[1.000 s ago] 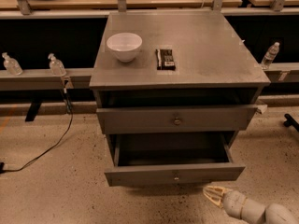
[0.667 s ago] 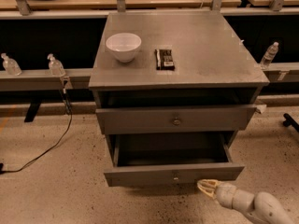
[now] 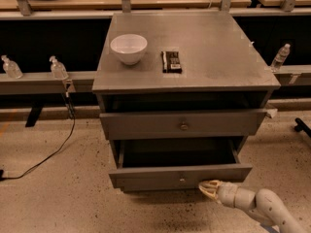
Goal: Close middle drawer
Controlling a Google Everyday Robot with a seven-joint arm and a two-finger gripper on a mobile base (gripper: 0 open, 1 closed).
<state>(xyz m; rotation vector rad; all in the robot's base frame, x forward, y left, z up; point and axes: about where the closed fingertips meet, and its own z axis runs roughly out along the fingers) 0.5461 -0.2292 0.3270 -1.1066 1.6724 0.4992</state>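
The grey cabinet [image 3: 194, 38] stands in the middle of the camera view. Its middle drawer [image 3: 146, 178] is pulled out, with a dark empty inside and a small knob [image 3: 182, 179] on its flat front. The wider top drawer [image 3: 146, 125] above it stands slightly out. The lowest drawer is hidden under the open one. My gripper [image 3: 208, 188] is low at the right. Its cream fingers are shut and empty, and the tip is at the lower edge of the middle drawer's front, right of the knob.
A white bowl [image 3: 129, 47] and a dark flat bar [image 3: 171, 61] lie on the cabinet top. Small bottles [image 3: 57, 68] stand on a ledge at the left, and one bottle [image 3: 281, 56] at the right. A black cable [image 3: 48, 154] runs over the speckled floor at the left.
My gripper has moved left and down to the middle drawer's front. The drawer front has gone in a little.
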